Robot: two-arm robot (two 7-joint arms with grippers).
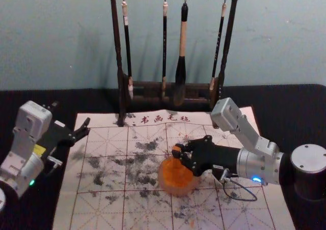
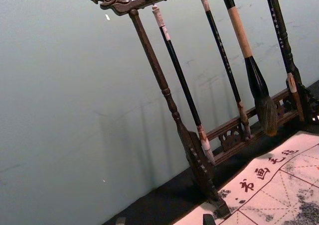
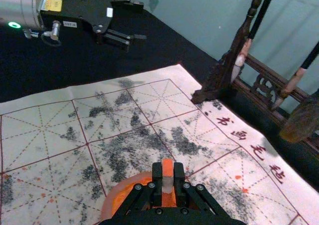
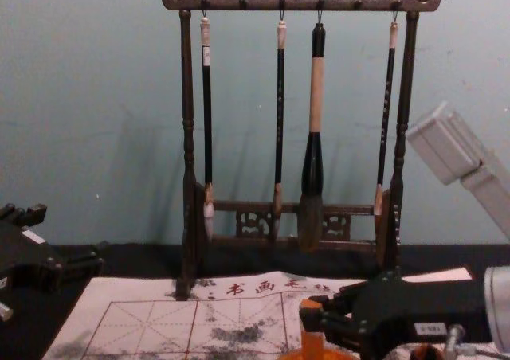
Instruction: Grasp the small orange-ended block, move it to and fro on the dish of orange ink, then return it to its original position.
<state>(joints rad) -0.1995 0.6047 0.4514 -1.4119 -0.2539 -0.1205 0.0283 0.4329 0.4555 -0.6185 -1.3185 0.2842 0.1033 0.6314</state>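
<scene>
Presently, the orange-ended pale block is being clamped by the black right gripper; the round orange-ink dish is sitting flat on the mat. The parted left gripper is being held aside.

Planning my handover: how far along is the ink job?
The grasp looks done: the right gripper has the orange-ended block clamped. Inking is in hand: the block is held over the dish, though I can't tell contact or strokes made. What remains is any further to-and-fro, then returning and releasing the block. The left gripper idles open beside the mat.
</scene>
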